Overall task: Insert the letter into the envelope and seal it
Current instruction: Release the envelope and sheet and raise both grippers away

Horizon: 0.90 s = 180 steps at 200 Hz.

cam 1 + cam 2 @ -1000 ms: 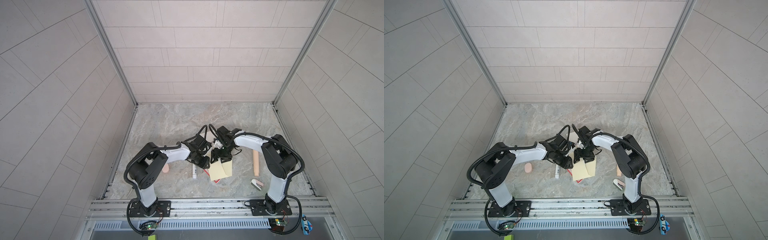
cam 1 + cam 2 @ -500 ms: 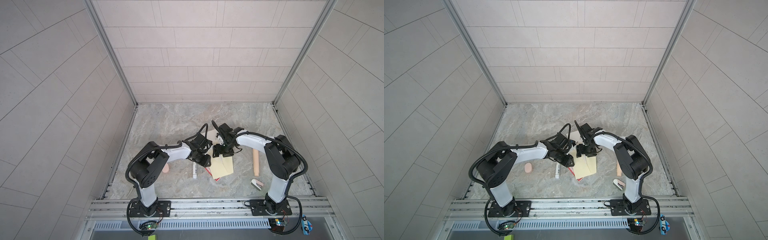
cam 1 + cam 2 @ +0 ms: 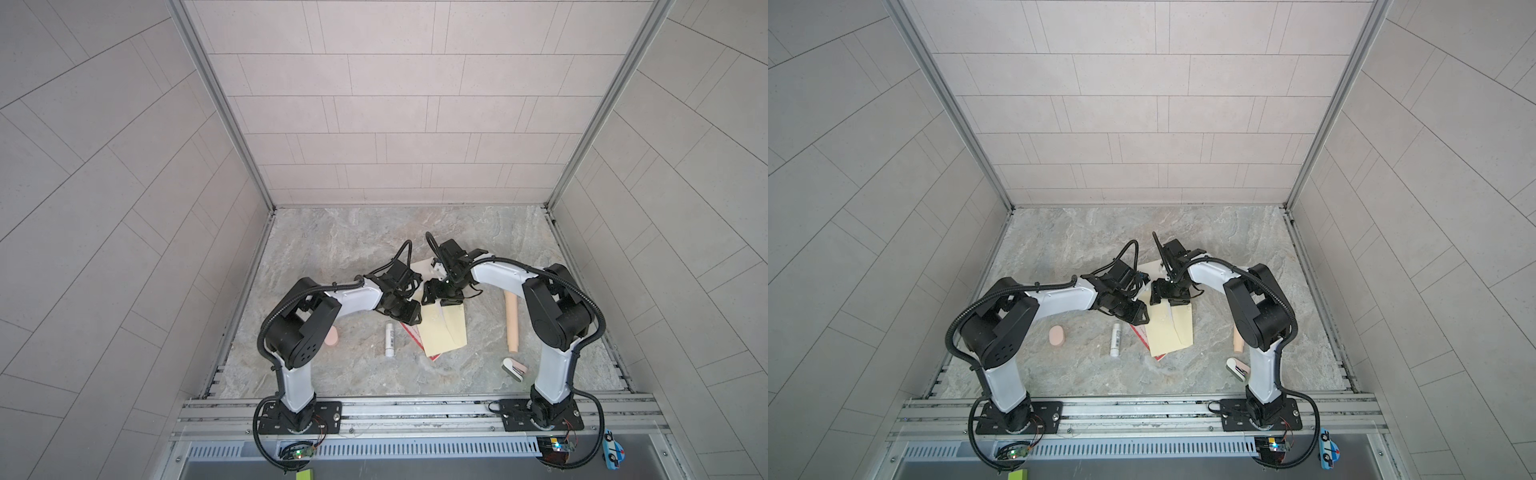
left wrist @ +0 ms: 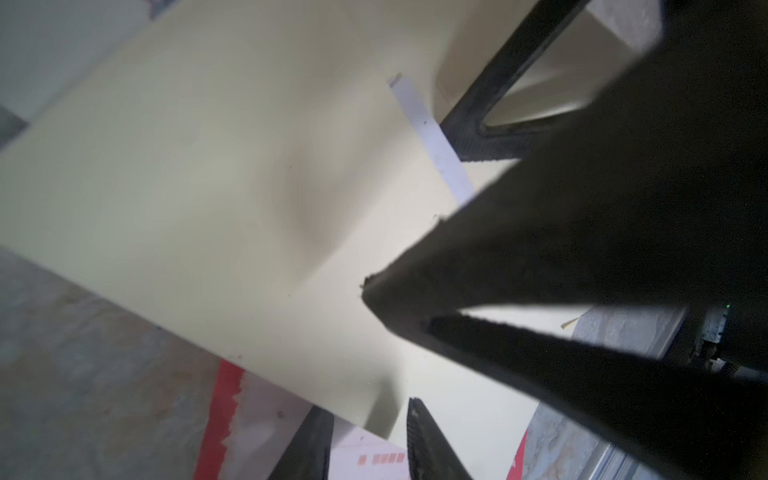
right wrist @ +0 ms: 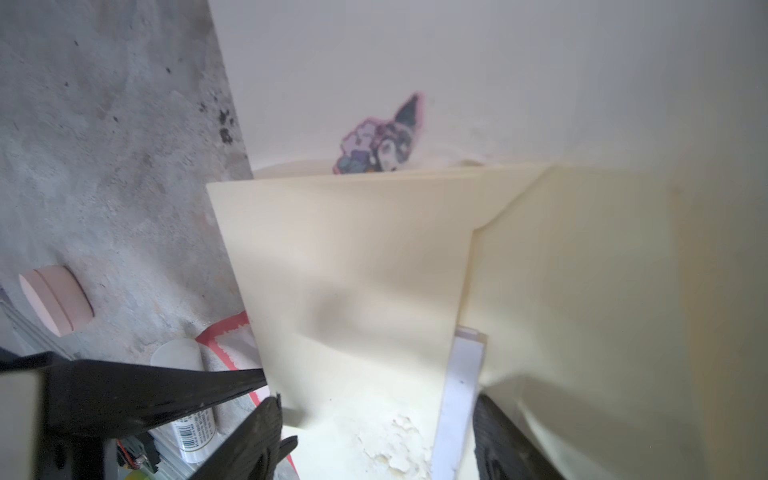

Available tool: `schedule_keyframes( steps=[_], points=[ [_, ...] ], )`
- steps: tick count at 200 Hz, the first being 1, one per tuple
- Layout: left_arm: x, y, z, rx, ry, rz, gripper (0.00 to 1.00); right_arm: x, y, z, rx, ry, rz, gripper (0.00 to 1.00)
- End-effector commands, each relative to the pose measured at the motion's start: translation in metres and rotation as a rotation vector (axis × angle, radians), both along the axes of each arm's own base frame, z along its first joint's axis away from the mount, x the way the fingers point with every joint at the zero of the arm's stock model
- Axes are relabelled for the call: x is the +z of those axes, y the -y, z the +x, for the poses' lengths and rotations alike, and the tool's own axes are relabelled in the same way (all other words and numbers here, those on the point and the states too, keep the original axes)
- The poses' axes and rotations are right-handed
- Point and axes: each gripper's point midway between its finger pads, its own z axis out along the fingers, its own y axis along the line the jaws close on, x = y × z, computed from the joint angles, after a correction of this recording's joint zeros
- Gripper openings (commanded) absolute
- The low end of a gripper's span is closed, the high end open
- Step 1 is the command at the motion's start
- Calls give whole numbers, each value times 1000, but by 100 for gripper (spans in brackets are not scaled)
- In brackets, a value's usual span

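Observation:
The letter shows as an off-white sheet with a small dark cartoon mark (image 5: pixel 382 141). The pale yellow envelope (image 3: pixel 442 330) (image 3: pixel 1171 332) (image 4: pixel 187 166) lies in front of it. Along a seam in this paper a narrow lilac-white strip shows. My right gripper (image 3: pixel 440 296) (image 5: pixel 378 440) stands open, wide astride the yellow paper beside that strip. My left gripper (image 3: pixel 410 316) (image 4: pixel 370 444) is open at the paper's left edge, gripping nothing.
A red-bordered printed mailer (image 3: pixel 409 332) lies under the yellow paper. Left of it lie a white glue stick (image 3: pixel 390 338) and a pink oval block (image 3: pixel 331 336). A beige rod (image 3: pixel 512 324) and a small stapler-like thing (image 3: pixel 514 369) lie to the right. Tiled walls close three sides.
My right gripper has drawn back a little toward the rear wall. The yellow paper now lies flatter and the off-white letter shows behind both grippers. My left jaws have parted slightly.

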Motion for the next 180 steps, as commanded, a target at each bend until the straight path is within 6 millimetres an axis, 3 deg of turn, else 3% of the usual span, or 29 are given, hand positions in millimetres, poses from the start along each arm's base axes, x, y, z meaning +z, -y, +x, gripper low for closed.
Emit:
schedule_keyframes(
  steps=[1, 77, 99, 109, 145, 160, 180],
  points=[
    [5, 21, 7, -43, 47, -61, 37, -7, -19, -8, 3, -50, 103, 74],
    [14, 30, 16, -38, 77, -105, 37, 11, -29, -6, -6, -13, 192, 74],
    [24, 30, 24, -29, 108, -111, 37, 13, -16, -1, -31, 29, 123, 74],
    [31, 25, 30, -12, 146, -101, 39, 24, -7, 6, -49, 100, 79, 75],
    [73, -6, 39, 83, 321, -55, 51, 76, 15, 22, -80, 323, 16, 76],
    [83, -34, 38, 171, 378, 13, 55, 86, 17, 19, -70, 350, 20, 76],
    [79, -78, 23, 292, 385, 132, 59, 90, 22, 15, -69, 357, 10, 76]
  ],
)
